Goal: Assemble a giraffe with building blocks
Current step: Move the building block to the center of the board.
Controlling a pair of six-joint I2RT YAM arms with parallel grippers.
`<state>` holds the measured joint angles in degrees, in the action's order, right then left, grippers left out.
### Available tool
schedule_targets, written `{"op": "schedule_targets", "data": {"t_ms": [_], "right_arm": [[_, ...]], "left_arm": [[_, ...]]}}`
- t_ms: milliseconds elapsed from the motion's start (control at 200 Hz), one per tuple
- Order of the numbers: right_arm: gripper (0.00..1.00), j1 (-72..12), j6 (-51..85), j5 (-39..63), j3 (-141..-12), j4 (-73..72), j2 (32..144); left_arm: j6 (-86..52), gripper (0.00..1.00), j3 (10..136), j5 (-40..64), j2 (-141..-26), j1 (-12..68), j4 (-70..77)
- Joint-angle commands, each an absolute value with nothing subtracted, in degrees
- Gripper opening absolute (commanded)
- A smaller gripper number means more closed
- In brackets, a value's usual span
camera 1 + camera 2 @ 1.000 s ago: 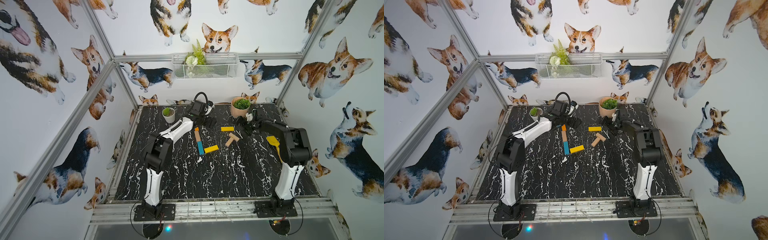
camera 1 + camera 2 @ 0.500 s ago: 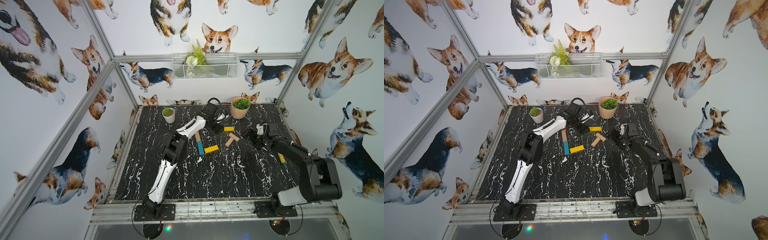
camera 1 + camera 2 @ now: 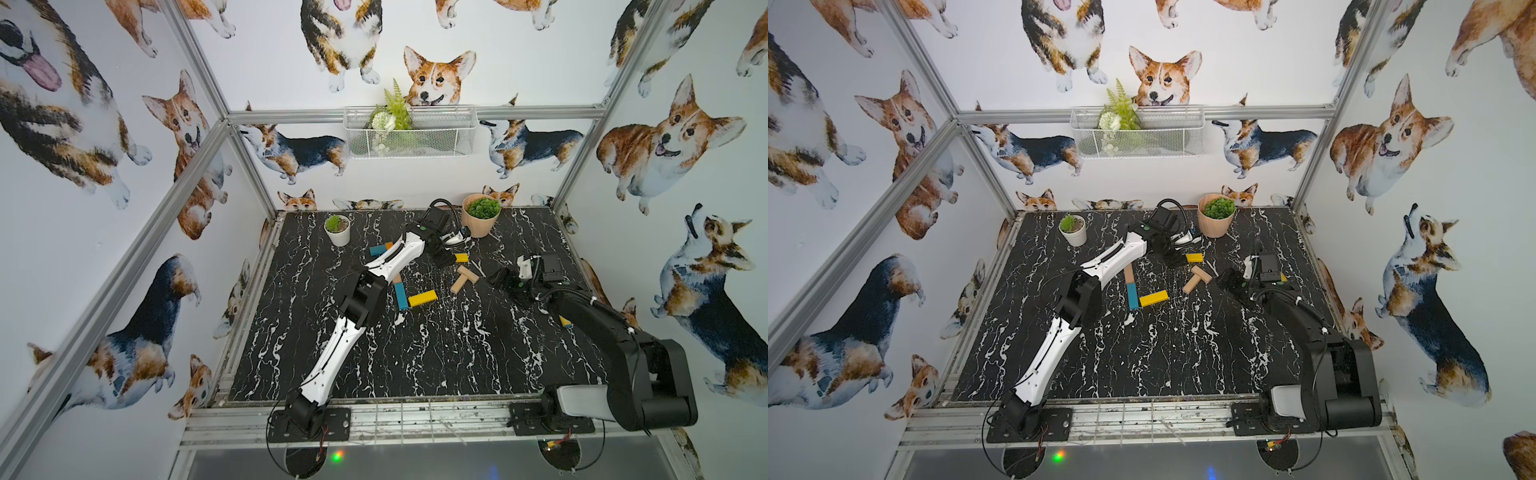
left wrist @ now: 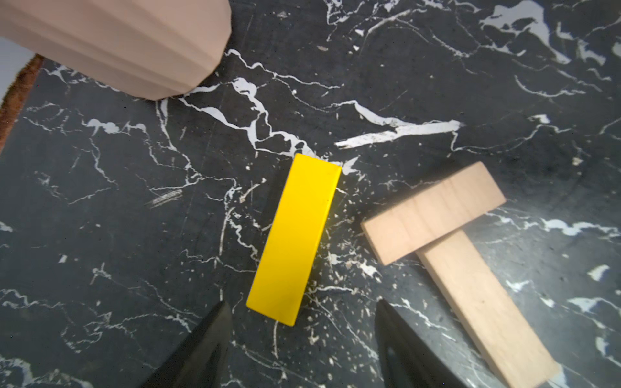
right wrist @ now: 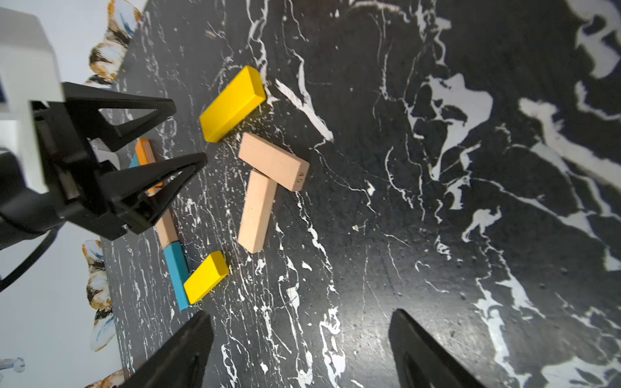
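Blocks lie flat mid-table: orange-tan-teal row (image 3: 1130,284), L arm crossing it, short yellow bar (image 3: 1153,298) touching its teal end; tan T-pair (image 4: 433,211); loose yellow bar (image 4: 295,235) beside. L gripper (image 4: 301,307) spread, empty, at that bar's end, peach pot (image 4: 117,43) near. R gripper (image 5: 301,315) spread, empty; its arm sits lower than 1 s ago. Black marble top (image 3: 415,353), corgi walls (image 3: 104,137).
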<state>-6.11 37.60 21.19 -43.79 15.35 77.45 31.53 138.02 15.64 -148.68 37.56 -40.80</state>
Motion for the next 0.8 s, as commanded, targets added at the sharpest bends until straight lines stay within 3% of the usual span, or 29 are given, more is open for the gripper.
{"op": "schedule_targets", "data": {"t_ms": [0,290,791], "right_arm": [[0.86,-6.3,39.6,20.6,-46.9,8.6,83.4],[0.89,-8.0,44.2,25.7,-66.7,5.7,109.8],[0.9,-13.3,41.8,28.8,-86.1,8.1,127.1]], "left_arm": [[28.3,0.7,136.2,16.0,-146.6,37.2,-41.9],[22.4,0.74,114.6,14.7,-131.3,35.1,-27.5],[23.0,0.74,105.3,14.4,-125.4,31.2,-26.0]]}}
